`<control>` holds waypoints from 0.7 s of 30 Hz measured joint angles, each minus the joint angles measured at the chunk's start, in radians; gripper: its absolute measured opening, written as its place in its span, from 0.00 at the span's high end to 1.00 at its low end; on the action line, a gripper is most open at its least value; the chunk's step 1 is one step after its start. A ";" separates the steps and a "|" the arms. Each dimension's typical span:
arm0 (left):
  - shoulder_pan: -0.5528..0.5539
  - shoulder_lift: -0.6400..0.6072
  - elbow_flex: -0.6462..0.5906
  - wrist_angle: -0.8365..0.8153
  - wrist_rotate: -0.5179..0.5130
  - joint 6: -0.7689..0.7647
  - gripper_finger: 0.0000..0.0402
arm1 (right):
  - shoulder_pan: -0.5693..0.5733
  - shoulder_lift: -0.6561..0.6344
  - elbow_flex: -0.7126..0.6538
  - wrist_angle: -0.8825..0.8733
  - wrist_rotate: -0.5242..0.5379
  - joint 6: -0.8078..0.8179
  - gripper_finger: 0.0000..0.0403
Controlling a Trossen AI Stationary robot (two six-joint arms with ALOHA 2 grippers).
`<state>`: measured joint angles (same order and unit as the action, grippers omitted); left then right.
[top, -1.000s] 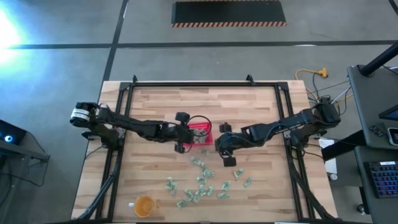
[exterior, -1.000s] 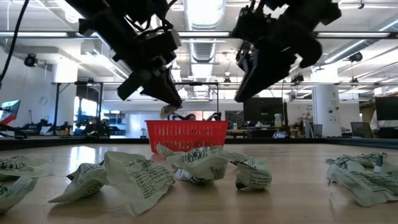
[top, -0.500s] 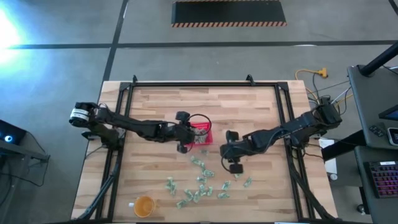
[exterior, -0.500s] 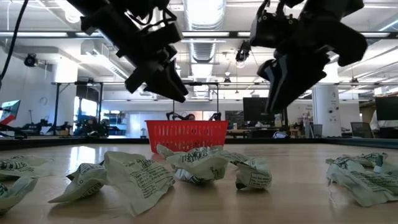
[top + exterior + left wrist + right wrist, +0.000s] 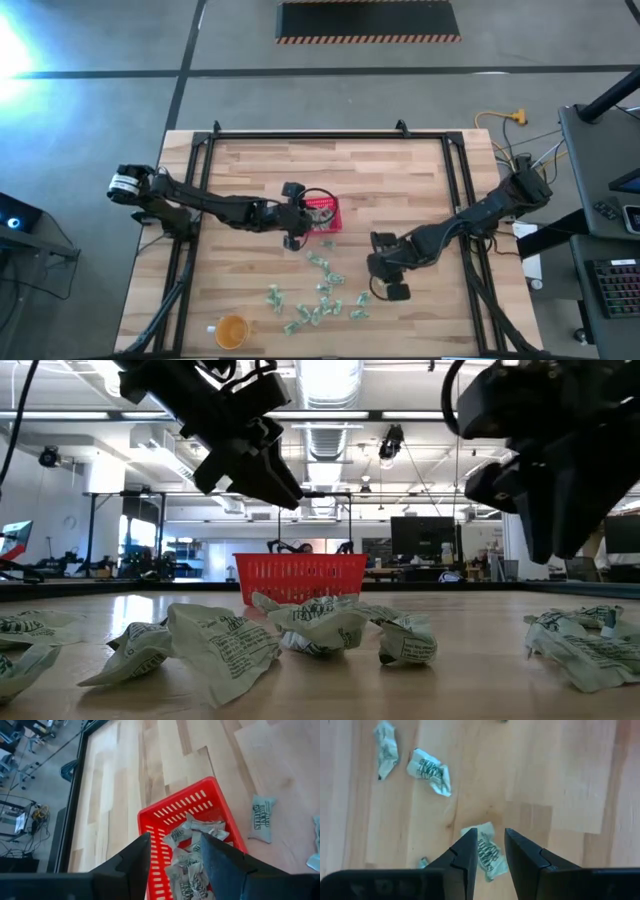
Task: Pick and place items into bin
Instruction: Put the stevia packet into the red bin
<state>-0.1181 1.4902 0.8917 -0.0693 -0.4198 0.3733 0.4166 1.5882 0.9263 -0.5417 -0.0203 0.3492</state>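
packet (image 5: 487, 854): light, crinkly, soft; pinch across its middle
right end effector (image 5: 487, 851): fingers apart, coming down to it
left end effector (image 5: 175, 865): apart, empty, above bin (image 5: 150, 820)

Small square red plastic basket (image 5: 150, 820): slotted mesh sides. Crinkly wrapped packets (image 5: 429, 771): pale green and white, dark print. Bench (image 5: 260, 170): light wood planks, striped grain. Round cup (image 5: 231, 331): orange. Both arms: dark.
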 joint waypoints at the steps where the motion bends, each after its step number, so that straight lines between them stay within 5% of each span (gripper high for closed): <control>1: 0.000 0.000 0.000 0.000 0.000 0.000 0.61 | 0.010 0.000 -0.001 -0.001 0.015 0.000 0.77; 11: 0.000 0.000 -0.008 0.003 0.000 -0.001 0.61 | 0.075 0.057 -0.063 0.165 0.064 0.000 0.65; 21: 0.000 0.000 -0.008 0.010 0.000 -0.002 0.61 | 0.077 0.078 -0.070 0.088 0.049 0.051 0.59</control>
<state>-0.1181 1.4899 0.8833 -0.0595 -0.4202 0.3710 0.4934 1.6661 0.8558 -0.4532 0.0288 0.4007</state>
